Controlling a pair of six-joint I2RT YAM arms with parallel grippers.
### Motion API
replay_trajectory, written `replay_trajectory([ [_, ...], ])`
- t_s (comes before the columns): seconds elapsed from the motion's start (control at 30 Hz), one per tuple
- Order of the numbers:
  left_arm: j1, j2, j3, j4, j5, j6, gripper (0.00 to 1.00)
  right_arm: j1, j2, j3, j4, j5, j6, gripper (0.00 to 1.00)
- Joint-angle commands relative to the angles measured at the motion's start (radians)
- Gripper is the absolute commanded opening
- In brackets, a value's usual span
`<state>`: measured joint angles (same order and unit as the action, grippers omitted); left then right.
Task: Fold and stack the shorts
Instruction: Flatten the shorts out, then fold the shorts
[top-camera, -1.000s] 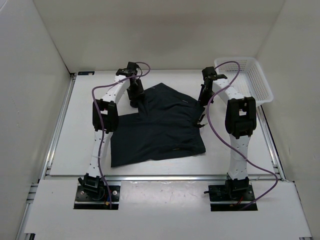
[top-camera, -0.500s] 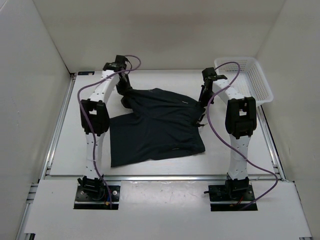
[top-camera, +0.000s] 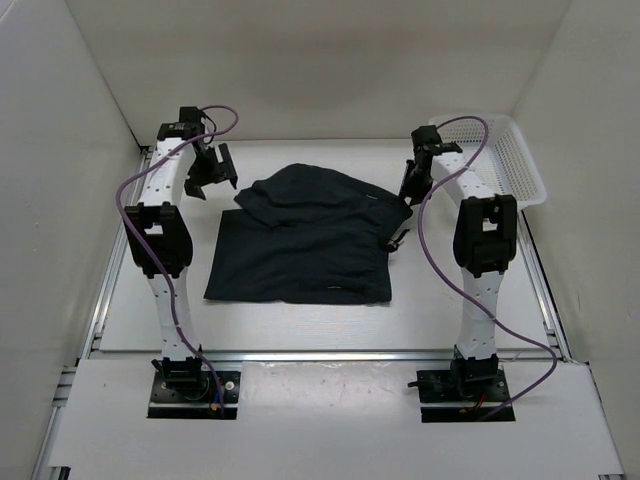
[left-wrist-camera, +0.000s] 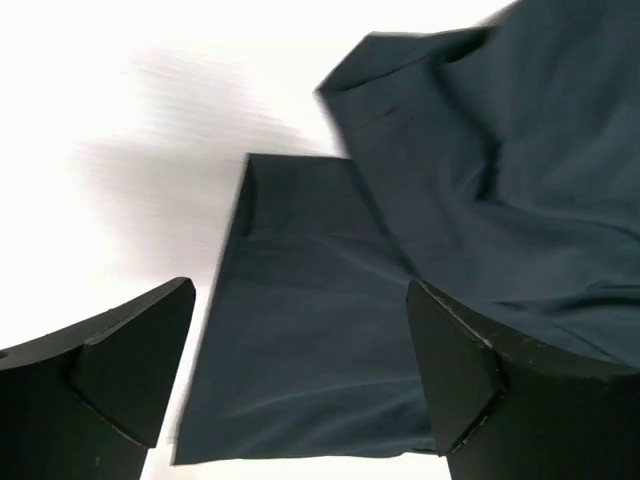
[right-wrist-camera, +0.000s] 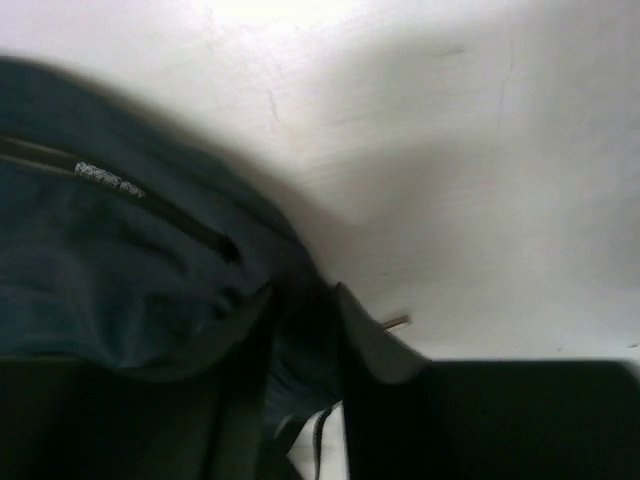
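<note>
Near the table's (top-camera: 150, 300) middle the shorts (top-camera: 300, 250) are laid half-folded, their right edge pinched by the right gripper (top-camera: 408, 195). The left gripper (top-camera: 212, 177) is held apart, empty, by the far-left corner. A left regrasp seems called for.

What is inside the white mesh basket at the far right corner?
Only the basket's own white mesh floor and walls show; no item is visible. The right arm crosses its left side, so that part of the floor is covered.
</note>
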<state>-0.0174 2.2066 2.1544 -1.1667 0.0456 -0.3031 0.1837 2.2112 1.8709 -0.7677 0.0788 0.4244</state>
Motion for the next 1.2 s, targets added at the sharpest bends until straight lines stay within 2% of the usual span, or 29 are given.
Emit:
replay_trajectory([
  [0.0,0.007,-0.057,-0.019,0.015,0.004,-0.01,1.0,-0.006,-0.027,0.086,-0.004,-0.071,-0.042,0.41],
  [0.07,0.007,-0.1,-0.048,0.03,-0.009,-0.01,0.98,-0.006,-0.063,0.086,0.007,-0.082,-0.042,0.68],
  [0.1,0.007,-0.12,-0.094,0.048,-0.024,-0.02,0.96,0.003,-0.082,0.076,0.017,-0.068,-0.042,0.71],
  [0.17,0.016,-0.192,-0.158,0.058,-0.045,-0.03,0.91,0.003,-0.167,0.028,0.033,-0.05,-0.042,0.85],
  [0.2,0.016,-0.221,-0.245,0.07,-0.055,-0.043,0.83,0.003,-0.204,0.001,0.053,-0.037,-0.032,0.87],
  [0.23,0.016,-0.254,-0.304,0.097,-0.055,-0.053,0.81,0.003,-0.244,-0.072,0.07,-0.037,-0.032,0.91],
  [0.37,0.025,-0.511,-0.658,0.169,-0.046,-0.142,0.84,0.014,-0.49,-0.301,0.116,-0.028,0.002,0.97],
  [0.4,0.037,-0.556,-0.805,0.18,-0.046,-0.198,0.86,0.028,-0.53,-0.356,0.125,-0.039,0.014,0.97],
  [0.47,0.048,-0.642,-0.94,0.191,-0.055,-0.261,0.91,0.051,-0.643,-0.534,0.125,-0.062,0.033,0.98],
  [0.53,0.063,-0.749,-1.106,0.202,-0.041,-0.324,0.91,0.075,-0.743,-0.658,0.125,-0.1,0.074,0.98],
  [0.57,0.072,-0.774,-1.152,0.202,-0.02,-0.344,0.93,0.106,-0.777,-0.779,0.125,-0.114,0.092,0.98],
  [0.63,0.06,-0.823,-1.244,0.222,0.005,-0.39,0.94,0.131,-0.865,-0.893,0.125,-0.143,0.177,0.98],
  [0.67,0.06,-0.823,-1.257,0.248,0.034,-0.401,0.96,0.131,-0.896,-0.996,0.134,-0.166,0.209,0.99],
  [0.77,0.05,-0.763,-1.257,0.262,0.071,-0.415,0.96,0.131,-1.005,-1.117,0.145,-0.249,0.342,0.99],
  [0.93,0.05,-0.667,-1.266,0.327,0.027,-0.445,0.96,0.131,-1.122,-1.305,0.249,-0.379,0.552,0.99],
  [0.97,0.05,-0.651,-1.275,0.343,0.016,-0.455,0.92,0.131,-1.122,-1.325,0.307,-0.401,0.571,0.99],
  [1.03,0.05,-0.589,-1.257,0.37,0.007,-0.446,0.62,0.131,-1.084,-1.354,0.367,-0.451,0.606,0.99],
  [1.07,0.05,-0.573,-1.24,0.371,0.007,-0.446,0.41,0.131,-1.067,-1.363,0.416,-0.462,0.62,0.99],
  [1.1,0.05,-0.564,-1.214,0.371,0.016,-0.418,0.23,0.131,-1.04,-1.363,0.426,-0.462,0.62,0.99],
  [1.13,0.05,-0.564,-1.205,0.371,0.016,-0.418,0.11,0.131,-1.03,-1.353,0.445,-0.462,0.631,0.99],
  [1.17,0.05,-0.58,-1.205,0.371,0.016,-0.409,0.11,0.131,-1.03,-1.352,0.476,-0.435,0.631,0.98],
])
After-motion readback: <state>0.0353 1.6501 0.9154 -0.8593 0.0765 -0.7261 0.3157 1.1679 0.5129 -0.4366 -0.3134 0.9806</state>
